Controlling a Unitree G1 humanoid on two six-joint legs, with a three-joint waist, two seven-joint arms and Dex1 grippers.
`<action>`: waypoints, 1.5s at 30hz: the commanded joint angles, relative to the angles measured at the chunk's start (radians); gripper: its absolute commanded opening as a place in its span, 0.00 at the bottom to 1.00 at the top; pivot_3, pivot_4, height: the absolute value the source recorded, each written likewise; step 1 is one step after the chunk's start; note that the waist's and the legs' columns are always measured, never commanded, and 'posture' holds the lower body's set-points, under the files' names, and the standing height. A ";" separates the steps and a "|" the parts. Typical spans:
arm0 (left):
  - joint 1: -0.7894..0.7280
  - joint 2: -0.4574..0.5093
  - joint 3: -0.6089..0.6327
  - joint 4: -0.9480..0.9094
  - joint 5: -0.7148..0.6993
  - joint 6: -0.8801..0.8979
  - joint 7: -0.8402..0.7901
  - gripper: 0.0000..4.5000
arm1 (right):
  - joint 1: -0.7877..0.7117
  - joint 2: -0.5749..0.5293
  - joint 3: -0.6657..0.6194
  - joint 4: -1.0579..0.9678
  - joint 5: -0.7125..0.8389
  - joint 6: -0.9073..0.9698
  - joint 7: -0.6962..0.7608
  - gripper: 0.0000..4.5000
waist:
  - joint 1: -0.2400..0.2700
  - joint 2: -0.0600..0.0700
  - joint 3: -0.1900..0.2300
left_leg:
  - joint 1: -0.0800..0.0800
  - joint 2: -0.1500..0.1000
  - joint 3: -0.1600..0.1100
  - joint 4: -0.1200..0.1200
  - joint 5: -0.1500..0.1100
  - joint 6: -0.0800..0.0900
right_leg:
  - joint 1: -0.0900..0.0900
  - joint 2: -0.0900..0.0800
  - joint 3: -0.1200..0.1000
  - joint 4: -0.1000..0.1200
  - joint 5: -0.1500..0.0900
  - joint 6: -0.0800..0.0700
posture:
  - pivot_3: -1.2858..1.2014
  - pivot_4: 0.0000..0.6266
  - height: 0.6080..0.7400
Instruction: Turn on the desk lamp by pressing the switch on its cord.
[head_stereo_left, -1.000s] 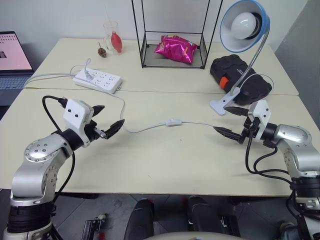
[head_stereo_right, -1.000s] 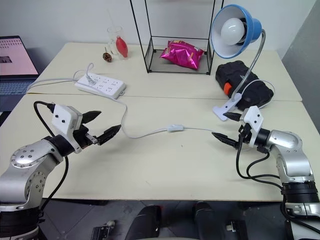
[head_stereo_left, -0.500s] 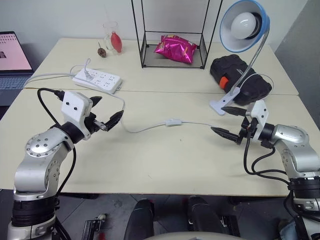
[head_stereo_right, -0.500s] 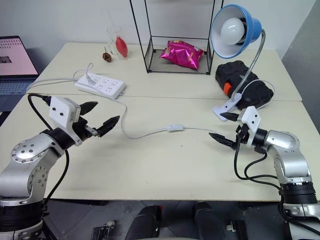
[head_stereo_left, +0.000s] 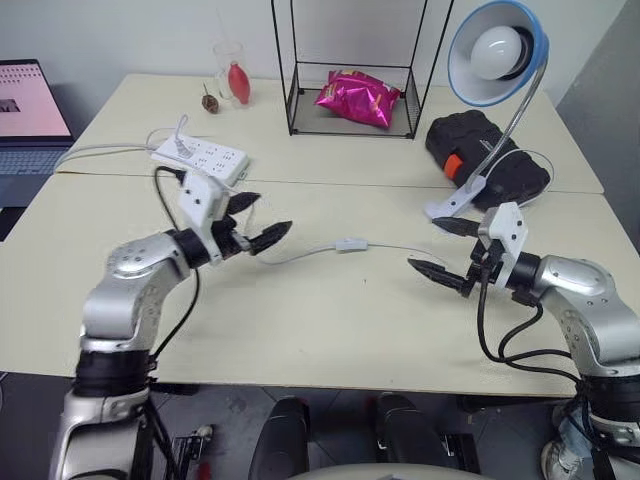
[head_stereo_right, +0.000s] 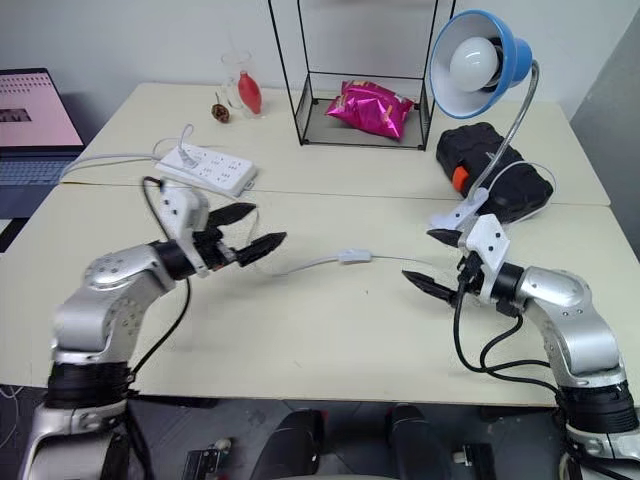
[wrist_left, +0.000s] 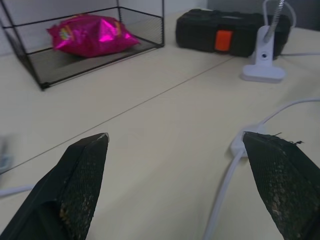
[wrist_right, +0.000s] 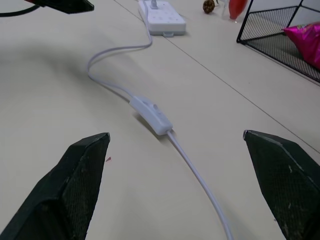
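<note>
Lamp (head_stereo_left: 497, 52) unlit at the table's (head_stereo_left: 300, 330) far right; switch (head_stereo_left: 349, 244) untouched mid-table on its cord (head_stereo_left: 300, 254). Left gripper (head_stereo_left: 258, 222) and right gripper (head_stereo_left: 440, 248) flank it, both released, empty. Press not yet done.

Setting reads as a robotics lab or test room rather than a home. Two plain cream-topped tables (head_stereo_left: 330, 340) are pushed together edge to edge against a bare white wall (head_stereo_left: 120, 30), with grey floor below. An open laptop with a lit screen (head_stereo_left: 30, 105) sits on a side desk at the left. A white multi-socket power strip (head_stereo_left: 200, 157) lies out on the tabletop. Props are sparse and staged: a black wire-frame shelf (head_stereo_left: 350, 70) holding a crinkled pink foil snack bag (head_stereo_left: 358, 98), a black hard-shell tool case with an orange latch (head_stereo_left: 487, 160), a clear glass with a red object inside (head_stereo_left: 231, 75).
</note>
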 joint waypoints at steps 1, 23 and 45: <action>-0.088 -0.033 -0.068 0.128 -0.005 -0.004 -0.118 0.99 | 0.003 -0.015 0.001 -0.141 0.032 0.133 -0.069 1.00 | -0.002 0.000 0.000 | 0.000 0.000 0.000 0.000 0.000 0.000 | 0.000 0.000 0.000 0.000 0.000 0.000 | 0.52 0.24 1.00; -0.426 -0.203 -0.218 0.798 0.194 -0.107 -0.416 0.99 | 0.070 -0.016 -0.003 -0.381 0.100 0.319 -0.207 1.00 | -0.006 0.000 0.000 | -0.003 0.000 -0.002 0.000 0.000 0.001 | -0.002 0.002 -0.001 0.000 0.000 0.000 | 0.52 0.24 1.00; -0.405 -0.242 -0.197 0.809 0.265 -0.228 -0.409 0.25 | 0.066 -0.010 0.004 -0.374 0.129 0.310 -0.229 1.00 | -0.003 0.000 0.000 | -0.003 0.000 -0.003 0.000 0.001 0.001 | -0.002 0.002 -0.001 0.000 -0.002 0.003 | 0.52 0.24 1.00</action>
